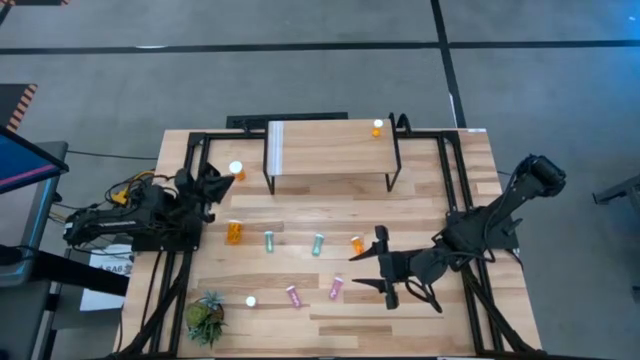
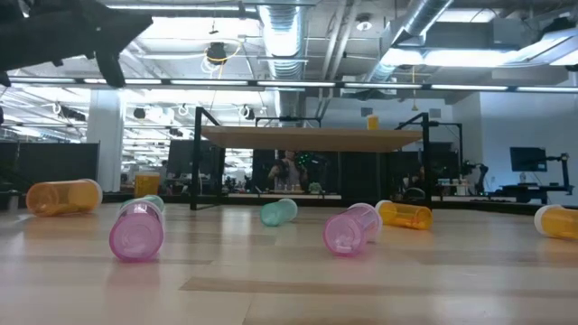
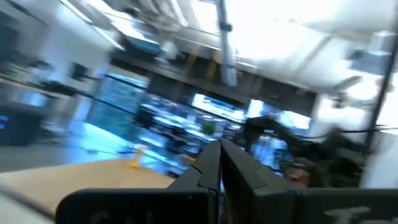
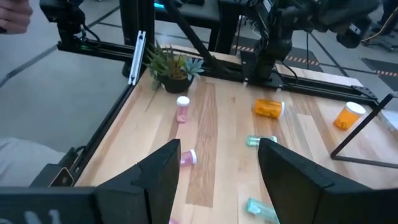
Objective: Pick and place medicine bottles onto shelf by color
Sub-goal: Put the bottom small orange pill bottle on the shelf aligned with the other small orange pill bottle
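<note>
1. Right gripper (image 1: 372, 268) hanging above the table (image 1: 440, 310), jaws spread wide with nothing between them, tips pointing across the boards toward the scattered bottles.
2. Left gripper (image 3: 221, 163) raised at the table's left edge, fingers pinched together on nothing, well away from the work.
3. Closest to the open jaws: a small orange bottle (image 1: 357, 244) lying just ahead of one fingertip, and a pink bottle (image 1: 336, 289) lying just ahead of the other.
4. Farther ahead of the jaws: two teal bottles (image 1: 318, 244) (image 1: 269, 241), a wider orange bottle (image 1: 234, 232), another pink bottle (image 1: 294, 295), all on their sides; near the plant (image 1: 205, 318) a white cap facing up, probably an upright pink bottle.
5. One orange bottle (image 1: 377, 127) upright on the shelf (image 1: 320, 155), far beyond the jaws; another orange one (image 1: 237, 171) on the table beside the shelf's pale end.
6. Likely light, hollow, stiff plastic with smooth round walls: prone to rolling or squirting out under a glancing pinch.
7. Best taken across the middle of the barrel, jaws square to its long axis, clear of the white cap, with gentle pressure only.
</note>
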`<control>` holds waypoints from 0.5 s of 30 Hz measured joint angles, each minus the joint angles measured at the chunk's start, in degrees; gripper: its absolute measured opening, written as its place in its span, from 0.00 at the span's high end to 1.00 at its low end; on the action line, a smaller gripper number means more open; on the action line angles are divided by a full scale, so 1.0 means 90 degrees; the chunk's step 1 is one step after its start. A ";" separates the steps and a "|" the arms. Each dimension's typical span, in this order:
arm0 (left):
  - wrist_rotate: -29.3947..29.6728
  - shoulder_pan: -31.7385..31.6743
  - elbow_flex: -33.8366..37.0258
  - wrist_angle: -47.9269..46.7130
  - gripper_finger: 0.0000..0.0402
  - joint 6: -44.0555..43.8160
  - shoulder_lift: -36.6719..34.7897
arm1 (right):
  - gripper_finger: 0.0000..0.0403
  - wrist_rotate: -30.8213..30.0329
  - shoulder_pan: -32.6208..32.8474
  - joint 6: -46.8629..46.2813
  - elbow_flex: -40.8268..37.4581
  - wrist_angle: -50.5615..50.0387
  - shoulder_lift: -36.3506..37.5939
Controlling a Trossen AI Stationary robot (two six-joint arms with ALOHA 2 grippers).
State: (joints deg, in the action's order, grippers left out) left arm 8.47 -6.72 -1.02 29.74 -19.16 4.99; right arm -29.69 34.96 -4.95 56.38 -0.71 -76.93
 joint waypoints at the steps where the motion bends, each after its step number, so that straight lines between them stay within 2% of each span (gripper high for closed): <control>1: -0.0274 0.0000 0.0000 0.0049 1.00 -0.0045 0.0000 | 0.41 0.0000 -0.0028 0.0000 0.0000 -0.0012 0.0000; 4: -0.1004 0.0013 0.0000 0.0422 1.00 -0.0251 0.0002 | 0.41 0.0000 -0.0091 -0.0022 0.0000 -0.0012 0.0000; 7: -0.1414 0.0154 -0.0002 0.0667 1.00 -0.0298 0.0000 | 0.41 0.0000 -0.0163 -0.0022 0.0000 -0.0015 -0.0002; 15: -0.1053 0.0874 -0.0015 0.0827 1.00 0.0551 0.0307 | 0.41 0.0003 -0.0324 -0.0158 0.0000 -0.0024 -0.0071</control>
State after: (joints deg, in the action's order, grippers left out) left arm -1.01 1.15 -1.16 37.19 -14.20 7.75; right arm -29.67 32.05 -6.37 56.38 -0.92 -77.57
